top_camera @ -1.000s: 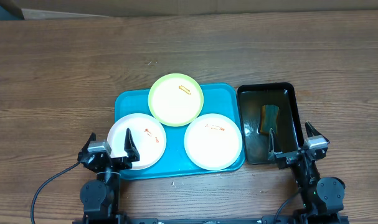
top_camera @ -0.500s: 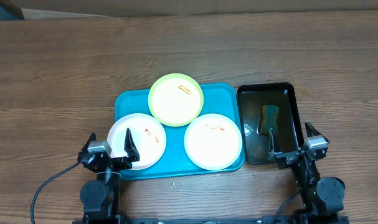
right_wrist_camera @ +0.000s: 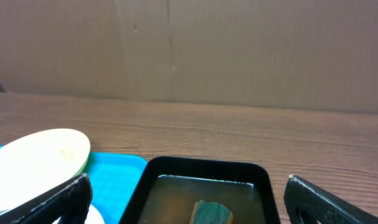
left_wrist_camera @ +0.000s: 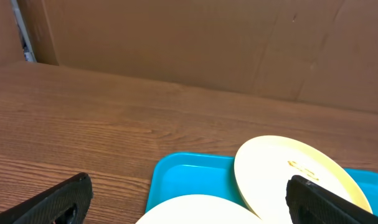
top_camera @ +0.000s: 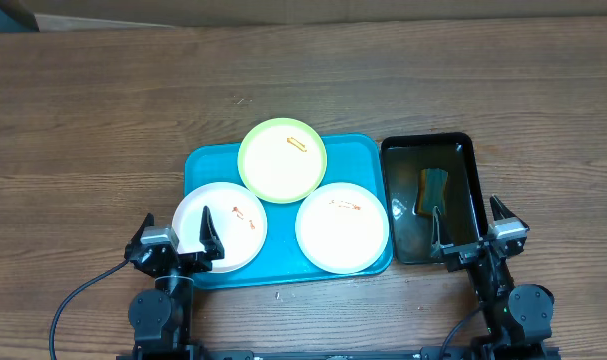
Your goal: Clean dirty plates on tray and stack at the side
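— Plates are what I'm watching, and neither set of jaws has one. The left gripper (top_camera: 177, 232) has its two black fingers spread as wide as they look able to go, with nothing between them. The right gripper (top_camera: 470, 225) is the same.

— Which dish is closest to the left one?

— The round shallow white plate with orange-red smears (top_camera: 228, 225). It lies on the near-left corner of the large flat teal-blue plastic tray (top_camera: 208, 165) and hangs over its edge. It sits just ahead of and below those open fingers. From above, the inner finger crosses its rim, though I can't tell whether it touches. Being round, it has no long axis to line up on.

— And the others?

— A second smeared white round plate (top_camera: 342, 227) is on the tray's near right, roughly between the two arms. A pale yellow-green round plate (top_camera: 282, 160) sits at the far edge, and its near rim looks to lap over both white ones.

— So which arm suits what?

— I'd say the left arm is nearer the plates. The right jaws hang over the near end of the small black rectangular tray of water (top_camera: 428, 139), whose long side runs straight away from the robot. A greenish sponge (top_camera: 434, 190) lies in it, dead ahead of them. Both arms are folded low at the near edge of the brown wooden table (top_camera: 103, 100), wrists pointing level across it.
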You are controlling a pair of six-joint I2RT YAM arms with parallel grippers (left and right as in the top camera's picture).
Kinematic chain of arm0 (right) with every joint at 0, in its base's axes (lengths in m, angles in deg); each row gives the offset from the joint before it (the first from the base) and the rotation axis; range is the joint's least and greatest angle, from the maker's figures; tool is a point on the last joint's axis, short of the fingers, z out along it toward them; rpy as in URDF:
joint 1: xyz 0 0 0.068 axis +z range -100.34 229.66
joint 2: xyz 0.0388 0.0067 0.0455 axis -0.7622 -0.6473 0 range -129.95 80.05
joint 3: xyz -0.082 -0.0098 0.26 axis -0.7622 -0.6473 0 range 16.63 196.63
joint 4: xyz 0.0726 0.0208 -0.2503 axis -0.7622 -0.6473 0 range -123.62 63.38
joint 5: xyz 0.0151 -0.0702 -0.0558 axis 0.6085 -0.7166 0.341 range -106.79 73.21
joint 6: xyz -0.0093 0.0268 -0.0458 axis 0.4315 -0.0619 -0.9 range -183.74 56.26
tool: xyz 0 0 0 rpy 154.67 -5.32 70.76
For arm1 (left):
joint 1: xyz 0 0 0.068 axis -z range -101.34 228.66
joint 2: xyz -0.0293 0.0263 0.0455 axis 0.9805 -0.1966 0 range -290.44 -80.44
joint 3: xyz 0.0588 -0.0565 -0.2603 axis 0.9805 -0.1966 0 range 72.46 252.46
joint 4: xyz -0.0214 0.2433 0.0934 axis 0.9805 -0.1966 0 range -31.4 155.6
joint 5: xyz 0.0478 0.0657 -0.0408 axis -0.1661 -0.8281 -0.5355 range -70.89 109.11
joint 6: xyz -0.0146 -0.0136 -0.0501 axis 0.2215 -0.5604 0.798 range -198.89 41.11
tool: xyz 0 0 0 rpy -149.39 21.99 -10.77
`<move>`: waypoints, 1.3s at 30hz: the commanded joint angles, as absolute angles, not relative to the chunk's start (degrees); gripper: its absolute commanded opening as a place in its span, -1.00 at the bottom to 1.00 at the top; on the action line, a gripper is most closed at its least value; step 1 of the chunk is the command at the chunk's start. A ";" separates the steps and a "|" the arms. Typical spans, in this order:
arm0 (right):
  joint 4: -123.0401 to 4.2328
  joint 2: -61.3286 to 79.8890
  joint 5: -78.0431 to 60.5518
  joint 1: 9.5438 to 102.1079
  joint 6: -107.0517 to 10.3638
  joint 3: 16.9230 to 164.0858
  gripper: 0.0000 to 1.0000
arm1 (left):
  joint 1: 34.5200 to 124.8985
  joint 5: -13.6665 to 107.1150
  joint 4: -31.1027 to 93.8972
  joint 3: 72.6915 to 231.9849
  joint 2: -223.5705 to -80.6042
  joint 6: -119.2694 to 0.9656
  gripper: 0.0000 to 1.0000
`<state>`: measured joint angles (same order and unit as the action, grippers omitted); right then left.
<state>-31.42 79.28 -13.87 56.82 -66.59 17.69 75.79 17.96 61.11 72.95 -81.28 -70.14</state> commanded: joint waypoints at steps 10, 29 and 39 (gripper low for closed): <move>-31.24 79.87 -14.18 56.67 -66.77 17.10 1.00 | 75.85 17.63 61.24 72.74 -80.69 -71.21 1.00; -31.24 79.87 -14.18 56.67 -66.77 17.10 1.00 | 75.85 17.63 61.26 72.74 -80.69 -71.21 1.00; -31.24 79.87 -14.18 56.67 -66.77 17.10 1.00 | 75.85 17.63 61.24 72.74 -80.69 -71.21 1.00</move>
<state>-31.39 79.28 -13.83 56.82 -66.55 17.69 75.79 17.96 61.11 72.95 -81.30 -70.14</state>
